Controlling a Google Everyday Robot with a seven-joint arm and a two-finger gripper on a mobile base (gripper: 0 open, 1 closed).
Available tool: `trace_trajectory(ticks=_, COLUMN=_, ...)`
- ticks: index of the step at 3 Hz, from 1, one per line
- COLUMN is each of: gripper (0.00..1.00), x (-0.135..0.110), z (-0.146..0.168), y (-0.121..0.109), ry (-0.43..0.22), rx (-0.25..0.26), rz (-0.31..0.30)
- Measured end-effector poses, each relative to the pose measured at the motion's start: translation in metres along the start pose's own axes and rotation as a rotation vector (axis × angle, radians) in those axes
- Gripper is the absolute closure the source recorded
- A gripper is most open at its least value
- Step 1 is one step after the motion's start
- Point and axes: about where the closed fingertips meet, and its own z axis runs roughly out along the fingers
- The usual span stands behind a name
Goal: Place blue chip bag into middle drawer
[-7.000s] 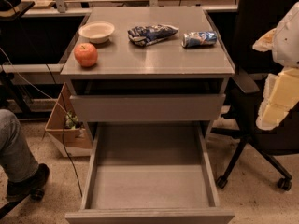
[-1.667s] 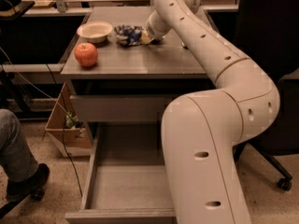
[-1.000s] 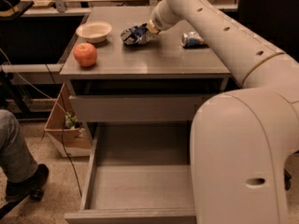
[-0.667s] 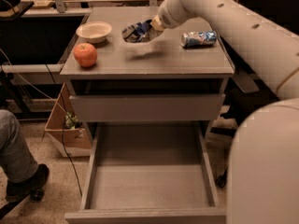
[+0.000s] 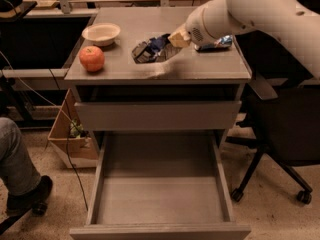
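Note:
The blue chip bag (image 5: 151,49), crumpled dark blue and white, hangs just above the grey cabinet top (image 5: 210,70) near its middle and casts a shadow below. My gripper (image 5: 176,38) reaches in from the upper right and is shut on the bag's right end. The middle drawer (image 5: 159,196) is pulled out wide below, and its tray holds nothing. The top drawer (image 5: 157,115) above it is closed.
A red apple (image 5: 92,58) and a white bowl (image 5: 101,33) sit on the cabinet top's left side. A blue-and-silver item (image 5: 216,43) lies at the right, partly behind my arm. A black office chair (image 5: 285,129) stands to the right, and a cardboard box (image 5: 64,134) and a person's leg (image 5: 15,159) are to the left.
My gripper has lifted the blue chip bag off the cabinet top and carried it forward and right, toward the front edge. The arm has swung away to the right.

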Motion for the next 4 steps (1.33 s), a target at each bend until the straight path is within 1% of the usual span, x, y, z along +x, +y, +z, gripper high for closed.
trace_trajectory(ticks=1, gripper=1.00, x=0.007, z=-0.032, y=0.032, ry=-0.065, rx=-0.115, rz=0.043)
trace_trajectory(ticks=2, gripper=1.00, x=0.004, z=-0.038, y=0.036, ry=-0.086, rx=-0.131, rz=0.063)
trace_trajectory(ticks=3, gripper=1.00, x=0.004, z=-0.038, y=0.036, ry=-0.085, rx=-0.131, rz=0.061)
trace_trajectory(ticks=4, gripper=1.00, x=0.016, z=-0.032, y=0.052, ry=-0.086, rx=-0.172, rz=0.059)
